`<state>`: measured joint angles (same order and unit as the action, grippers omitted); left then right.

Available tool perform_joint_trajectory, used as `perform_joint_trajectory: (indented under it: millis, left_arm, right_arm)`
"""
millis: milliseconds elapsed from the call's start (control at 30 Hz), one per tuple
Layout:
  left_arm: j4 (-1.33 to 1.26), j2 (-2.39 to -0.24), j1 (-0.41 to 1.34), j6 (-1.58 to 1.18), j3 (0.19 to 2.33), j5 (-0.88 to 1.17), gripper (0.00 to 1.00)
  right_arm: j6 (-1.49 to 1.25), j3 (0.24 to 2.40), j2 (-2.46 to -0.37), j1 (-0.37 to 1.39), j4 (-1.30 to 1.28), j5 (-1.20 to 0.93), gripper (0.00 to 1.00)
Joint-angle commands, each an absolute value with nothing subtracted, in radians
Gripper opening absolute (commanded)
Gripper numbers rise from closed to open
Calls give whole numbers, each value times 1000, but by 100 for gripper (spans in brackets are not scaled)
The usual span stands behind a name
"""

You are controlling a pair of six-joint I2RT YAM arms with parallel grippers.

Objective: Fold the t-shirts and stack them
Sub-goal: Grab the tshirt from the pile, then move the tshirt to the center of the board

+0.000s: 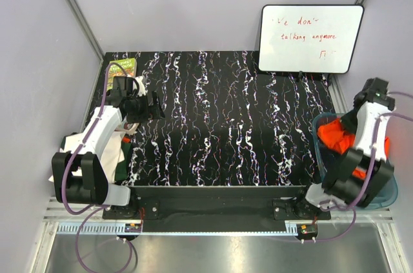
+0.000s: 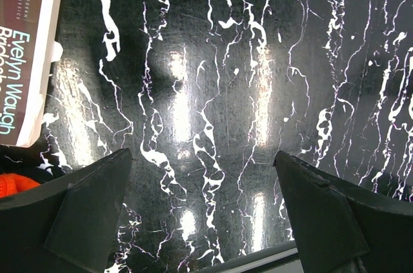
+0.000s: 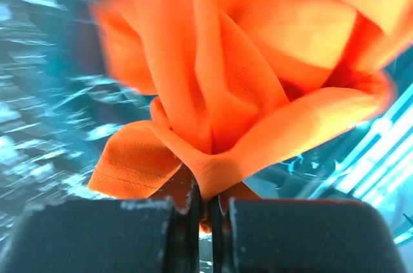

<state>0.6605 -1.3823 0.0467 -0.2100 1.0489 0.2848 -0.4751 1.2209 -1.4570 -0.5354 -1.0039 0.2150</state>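
A bright orange t-shirt (image 1: 335, 139) lies bunched in the blue tub (image 1: 387, 186) at the right edge. My right gripper (image 3: 208, 205) is shut on a fold of this orange t-shirt (image 3: 219, 92) and holds it above the tub floor. My left gripper (image 2: 203, 182) is open and empty, low over the black marbled table (image 2: 213, 79) at the back left; it also shows in the top view (image 1: 152, 104). White, dark green and red-orange cloth (image 1: 119, 153) lies in a pile under the left arm, mostly hidden.
A small green book (image 1: 121, 67) lies at the back left corner, and a dark brown one shows in the left wrist view (image 2: 26, 53). A whiteboard (image 1: 310, 39) leans at the back right. Grey walls close in both sides.
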Motion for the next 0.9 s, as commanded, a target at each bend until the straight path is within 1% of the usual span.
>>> perform_joint_trajectory:
  millis: [0,67,100,200,233,300,333,433,467,533,667,733,767,800,867]
  left_arm:
    - [658,-1355,52,-215,1097,348,99]
    - [658,-1358,54,-213,1101,360,99]
    - [660,-1358,55,-212,1106,364,99]
    - [658,-1362,63,-222,1114,373,99]
    - [660,-1365,66,-224,1114,374,99]
    - [657,-1370,75,-232,1118,374,99]
    - [655,-1370,78,-233,1121,374,99]
    - [653,-1368,92,-241,1131,371,99]
    - [655,-1367,98,-242,1135,368,99]
    - [652,-1364,106,-250,1138,365,99]
    - [650,-1355,110,-261,1140,354,99]
    - [649,-1351,112,-262,1143,351,99]
    - [649,-1350,112,-262,1146,351,99]
    - [649,-1350,112,-262,1149,350,99]
    - [649,-1351,112,-262,1155,356,99]
  right_arm:
    - [-443,1362,-1309,-486,-1066,125,0]
    - [-471,1390,-1273,-480,-1051,92,0]
    - [-474,1414,-1263,-471,-1033,19,0]
    - [-495,1474,-1246,-421,-982,-79,0]
    - [-497,1495,-1261,-350,-982,-81,0]
    - [-480,1545,-1281,-275,-951,-128,0]
    - [-471,1564,-1311,-183,-950,-123,0]
    - [-448,1637,-1382,-56,-948,-127,0]
    - [-440,1676,-1402,27,-956,-130,0]
    - [-425,1709,-1466,90,-957,-147,0]
    - [-400,1781,-1601,277,-979,-193,0]
    - [-382,1798,-1698,349,-985,-218,0]
    - [-380,1811,-1733,412,-985,-238,0]
    - [-387,1819,-1815,435,-986,-265,0]
    - [-397,1856,-1906,481,-996,-349,0]
